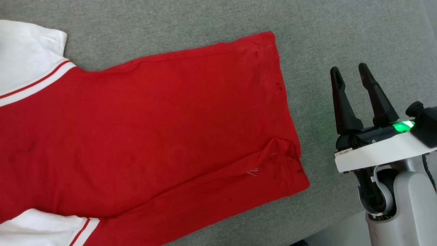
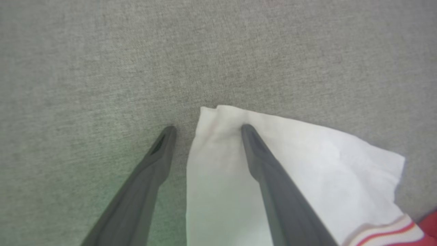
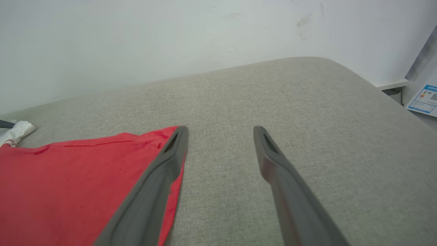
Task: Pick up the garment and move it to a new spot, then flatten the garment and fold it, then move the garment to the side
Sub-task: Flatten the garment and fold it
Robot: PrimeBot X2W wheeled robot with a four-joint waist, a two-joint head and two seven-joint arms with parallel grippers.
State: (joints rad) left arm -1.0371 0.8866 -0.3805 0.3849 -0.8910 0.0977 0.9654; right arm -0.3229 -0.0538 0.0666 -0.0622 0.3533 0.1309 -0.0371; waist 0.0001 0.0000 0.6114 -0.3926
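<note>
Two grippers, both spread wide, nothing in either. The grey cushion runs back to a white wall, with a blue-edged label off past its corner. The garment lies flat on the cushion. The right gripper is just beside the hem, and the left gripper straddles the white sleeve edge.
</note>
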